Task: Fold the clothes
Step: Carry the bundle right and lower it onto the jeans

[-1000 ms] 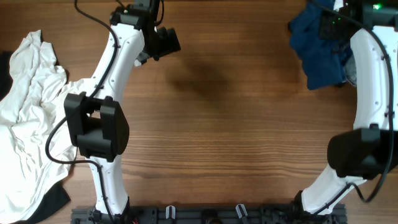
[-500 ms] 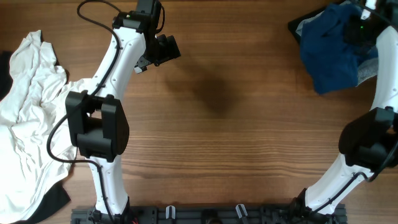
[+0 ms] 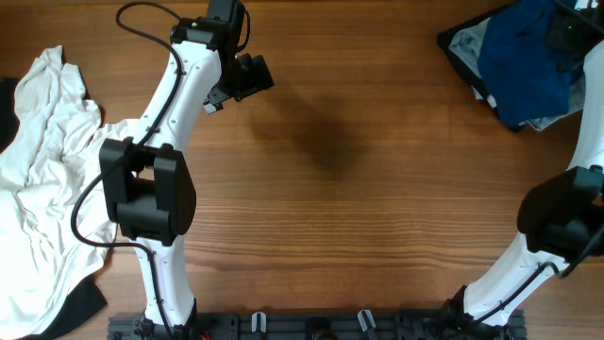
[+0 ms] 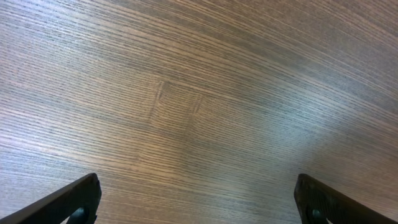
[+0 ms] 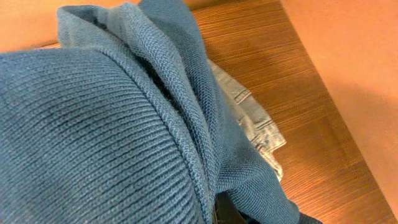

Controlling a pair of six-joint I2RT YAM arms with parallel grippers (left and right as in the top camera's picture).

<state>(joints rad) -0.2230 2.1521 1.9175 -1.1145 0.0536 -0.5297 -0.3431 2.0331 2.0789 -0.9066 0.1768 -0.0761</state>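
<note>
The deep-blue T-shirt (image 3: 525, 59) hangs bunched at the table's far right corner, and my right gripper (image 3: 567, 32) is shut on it. In the right wrist view its knit fabric (image 5: 106, 124) covers the left and middle of the frame and hides the fingers. The white shirt (image 3: 38, 179) lies crumpled along the left edge, with no gripper touching it. My left gripper (image 3: 249, 76) hovers over bare wood at the back, left of centre. It is open, with its fingertips (image 4: 69, 201) wide apart and nothing between them (image 4: 202, 211).
Pale blue denim jeans (image 3: 466, 43) lie under and beside the blue shirt, and show too in the right wrist view (image 5: 252, 118). Black cloth (image 3: 83, 304) peeks out from under the white shirt at the front left. The table's right edge runs close to the right arm.
My right gripper has carried the blue T-shirt right and toward the back corner, uncovering the pale jeans. The left arm shifted slightly at first, then stayed still and open.
</note>
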